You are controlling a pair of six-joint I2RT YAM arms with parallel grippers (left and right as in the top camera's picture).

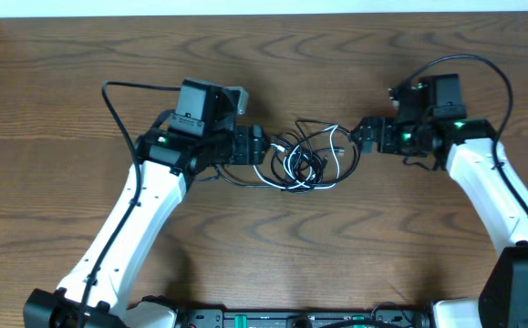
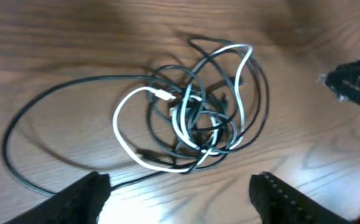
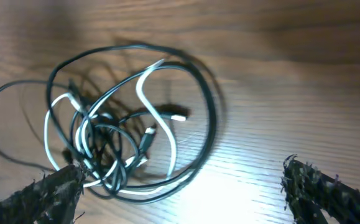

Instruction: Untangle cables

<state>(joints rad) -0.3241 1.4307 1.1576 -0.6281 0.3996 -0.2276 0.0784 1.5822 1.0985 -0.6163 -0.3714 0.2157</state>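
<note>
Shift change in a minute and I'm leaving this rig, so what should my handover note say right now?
Left gripper: open, holding nothing, beside the heap.
Right gripper: open, holding nothing, on the opposite side.
Cables: one knotted heap on the table between the grippers, white cable woven through the black ones.
Done: nothing separated.
Left: free every cable.

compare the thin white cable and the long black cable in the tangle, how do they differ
The thin white cable is pale and curls close around the knot; the thin black cable is dark and swings one wide loop far out. Both lie tangled together on the brown wooden table.
</note>
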